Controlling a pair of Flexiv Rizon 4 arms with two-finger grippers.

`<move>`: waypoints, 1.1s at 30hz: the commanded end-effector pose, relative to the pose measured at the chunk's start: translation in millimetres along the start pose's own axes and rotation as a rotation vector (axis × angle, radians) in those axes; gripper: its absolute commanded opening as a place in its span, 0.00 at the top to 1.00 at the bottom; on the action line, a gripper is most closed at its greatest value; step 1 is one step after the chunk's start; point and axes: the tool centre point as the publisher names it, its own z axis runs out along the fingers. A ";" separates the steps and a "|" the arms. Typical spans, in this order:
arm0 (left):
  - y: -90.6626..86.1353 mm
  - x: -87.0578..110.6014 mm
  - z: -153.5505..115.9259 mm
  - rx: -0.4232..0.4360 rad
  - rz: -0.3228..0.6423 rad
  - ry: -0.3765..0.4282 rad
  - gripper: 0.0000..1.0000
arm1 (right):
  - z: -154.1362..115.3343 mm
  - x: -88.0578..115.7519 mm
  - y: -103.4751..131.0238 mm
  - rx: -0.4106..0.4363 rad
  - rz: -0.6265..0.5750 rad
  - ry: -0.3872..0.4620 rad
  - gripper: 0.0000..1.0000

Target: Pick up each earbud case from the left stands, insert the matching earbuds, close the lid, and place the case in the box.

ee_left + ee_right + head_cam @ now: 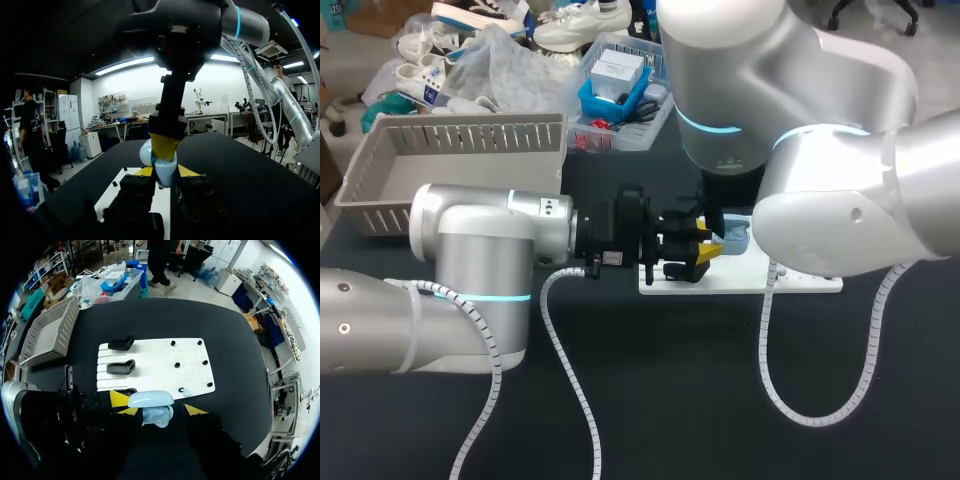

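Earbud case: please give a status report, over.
Left gripper shut on light-blue earbud case, lid open. Right gripper directly over it, opening. Two black items on white board beyond. Over.

Glossy plastic earbud case [151, 400], matt white board [155, 365], matt black table [670, 400], grey plastic basket [450, 150]

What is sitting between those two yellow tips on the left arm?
A pale blue earbud case, gripped from both sides; the left wrist view shows it best.
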 end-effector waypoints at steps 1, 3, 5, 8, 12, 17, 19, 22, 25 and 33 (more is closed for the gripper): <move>0.3 0.3 0.5 0.001 0.000 0.001 1.00 | -5.4 1.1 -1.4 -0.020 0.005 -0.005 0.37; 0.3 0.3 0.5 0.001 0.000 0.001 1.00 | -10.2 2.1 -1.7 -0.035 0.004 -0.001 0.27; 0.3 0.3 0.5 0.001 0.000 0.001 1.00 | -14.0 3.5 -2.6 -0.041 0.003 0.000 0.23; 0.3 0.3 0.5 0.001 0.000 0.001 1.00 | -18.0 6.6 -4.0 -0.048 0.001 0.002 0.21; 0.3 0.3 0.5 0.001 0.000 0.001 1.00 | -21.6 10.8 -5.4 -0.052 0.000 0.006 0.20; 0.3 0.3 0.5 0.001 0.000 0.001 1.00 | -22.1 15.9 -10.2 -0.050 0.006 0.025 0.20; 0.3 0.3 0.5 0.001 0.000 0.001 1.00 | -21.5 17.5 -11.6 -0.050 0.008 0.034 0.19; 0.3 0.3 0.5 0.001 0.000 0.001 1.00 | -20.4 19.6 -13.3 -0.044 0.008 0.044 0.19; 0.3 0.3 0.5 0.001 0.000 0.001 1.00 | -20.3 20.9 -15.0 -0.039 0.007 0.050 0.17; 0.3 0.3 0.5 0.001 0.000 0.001 1.00 | -18.7 20.6 -19.5 -0.026 0.016 0.065 0.08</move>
